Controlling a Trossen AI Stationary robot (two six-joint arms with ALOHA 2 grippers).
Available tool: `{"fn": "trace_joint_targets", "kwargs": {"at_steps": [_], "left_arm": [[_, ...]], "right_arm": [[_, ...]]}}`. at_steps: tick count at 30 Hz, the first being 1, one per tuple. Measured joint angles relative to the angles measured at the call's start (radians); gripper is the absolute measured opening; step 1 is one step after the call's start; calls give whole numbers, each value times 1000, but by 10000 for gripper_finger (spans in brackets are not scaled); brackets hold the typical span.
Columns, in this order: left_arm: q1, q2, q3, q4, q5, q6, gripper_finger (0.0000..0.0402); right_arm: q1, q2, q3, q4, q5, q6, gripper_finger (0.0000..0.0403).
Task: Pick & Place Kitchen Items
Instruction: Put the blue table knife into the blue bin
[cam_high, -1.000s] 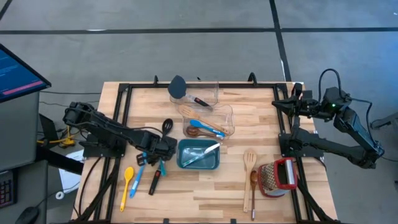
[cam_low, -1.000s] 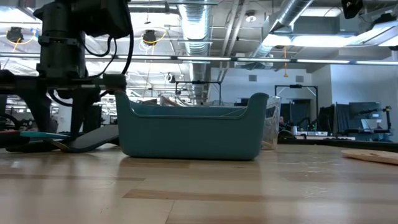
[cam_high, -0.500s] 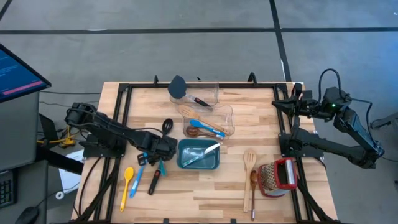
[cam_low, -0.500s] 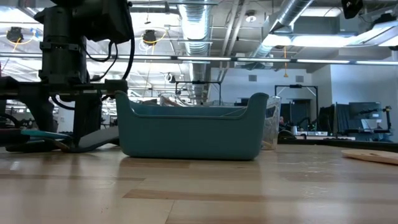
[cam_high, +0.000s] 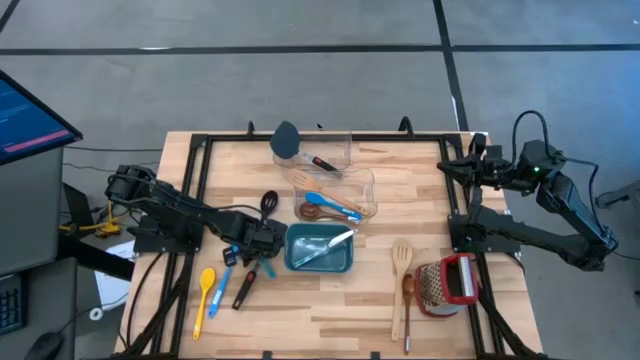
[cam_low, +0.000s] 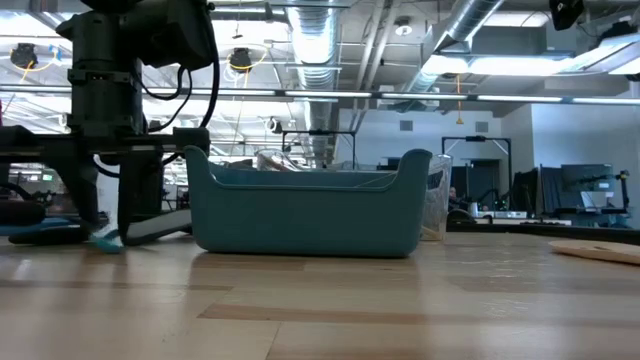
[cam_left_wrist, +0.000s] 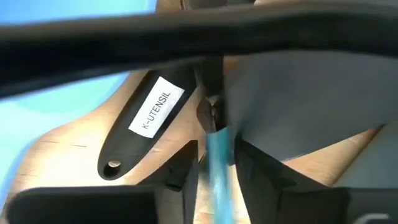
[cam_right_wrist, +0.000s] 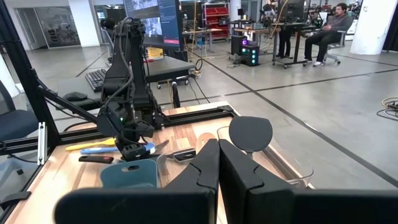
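High view: left gripper (cam_high: 262, 263) low over table just left of teal bin (cam_high: 319, 249), fingers closing around teal utensil (cam_high: 266, 268), grip not certain. Black spatula (cam_high: 242, 289), blue spoon (cam_high: 220, 291), yellow spoon (cam_high: 203, 297) beside it. Wooden spoons (cam_high: 403, 285) right of bin. Right gripper (cam_high: 449, 166) shut, parked at table's right edge.

Overhead, table-level, two wrist views

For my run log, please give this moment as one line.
left gripper: closing around teal utensil beside teal bin | right gripper: shut, empty, waiting at table's far right corner
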Motion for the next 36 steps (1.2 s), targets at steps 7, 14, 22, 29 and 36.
{"fn": "trace_joint_targets", "kwargs": {"at_steps": [7, 14, 22, 29, 36], "left_arm": [[0, 0, 0, 4, 0, 8, 20], [-4, -2, 0, 3, -1, 35, 7], [-5, -25, 17, 15, -35, 139, 4], [-4, -108, 17, 0, -85, 175, 3], [-8, -239, 17, -34, -152, 266, 3]], "right_arm": [[0, 0, 0, 0, 0, 0, 0], [0, 0, 0, 0, 0, 0, 0], [0, 0, 0, 0, 0, 0, 0], [0, 0, 0, -1, 0, 0, 0], [0, 0, 0, -1, 0, 1, 0]]}}
